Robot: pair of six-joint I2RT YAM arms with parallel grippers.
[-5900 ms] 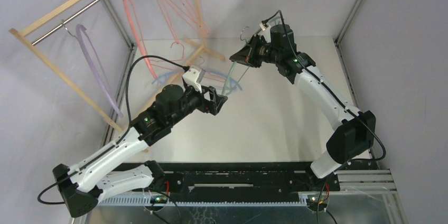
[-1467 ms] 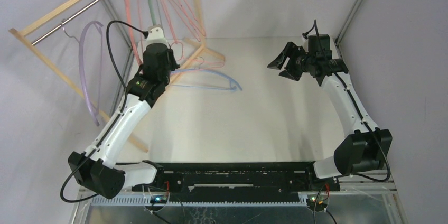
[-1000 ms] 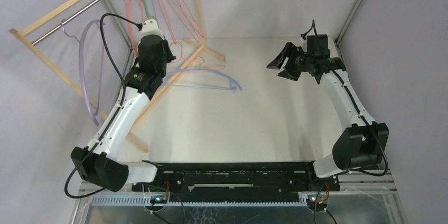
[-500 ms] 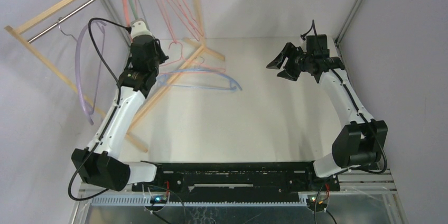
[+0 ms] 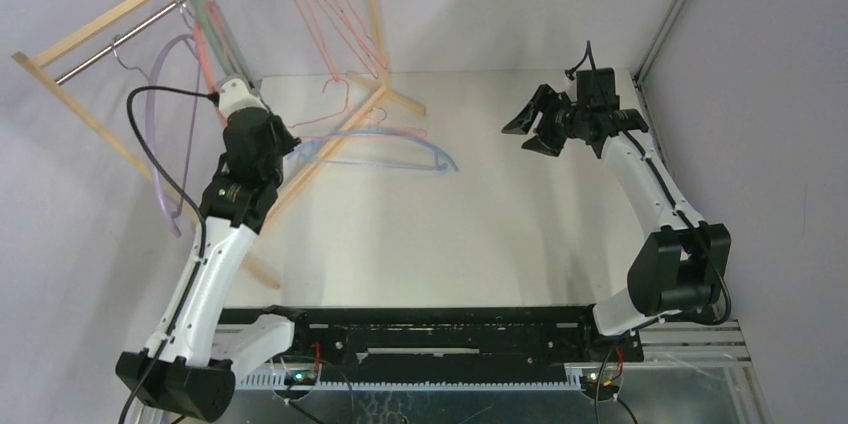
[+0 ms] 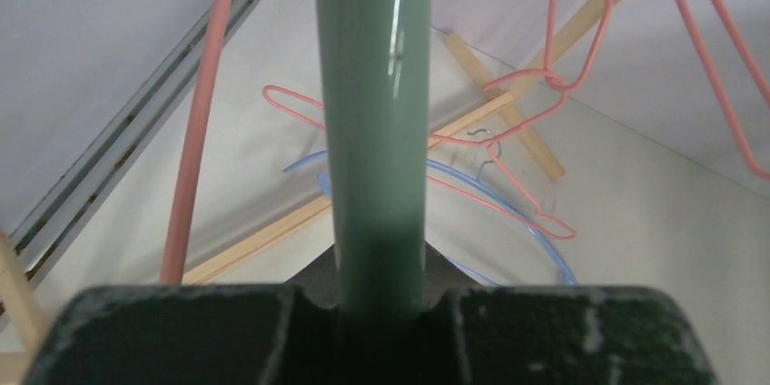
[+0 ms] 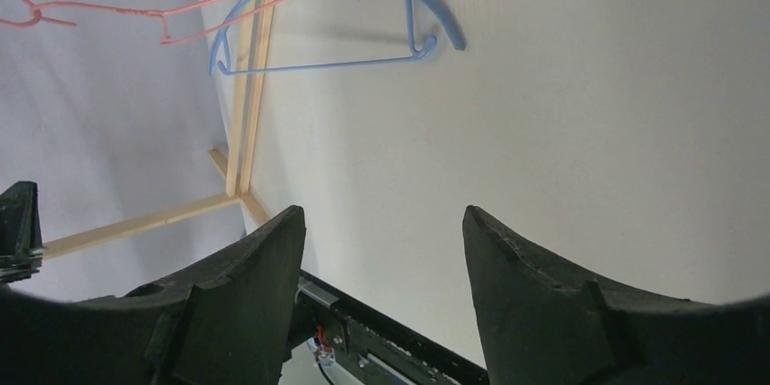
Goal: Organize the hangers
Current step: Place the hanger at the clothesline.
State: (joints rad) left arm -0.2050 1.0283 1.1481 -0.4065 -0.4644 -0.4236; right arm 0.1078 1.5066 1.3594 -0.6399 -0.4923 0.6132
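left claw (image 6: 377, 308): clamped on the shaft of a green hanger (image 6: 372, 113), raised at the upper left of the overhead view beside the wooden rack (image 5: 120, 6). right claw (image 7: 381, 222): fingers spread apart, holding nothing, hovering above the counter (image 5: 450, 234) at the upper right. lilac hanger (image 5: 149, 124): hung on the rack's rod, far left. thick pink hanger (image 6: 200, 131): just left of the green one. thin pink wire hangers (image 5: 330, 4): hung at top centre. blue hanger (image 7: 434, 14): flat on the counter by the rack's foot.
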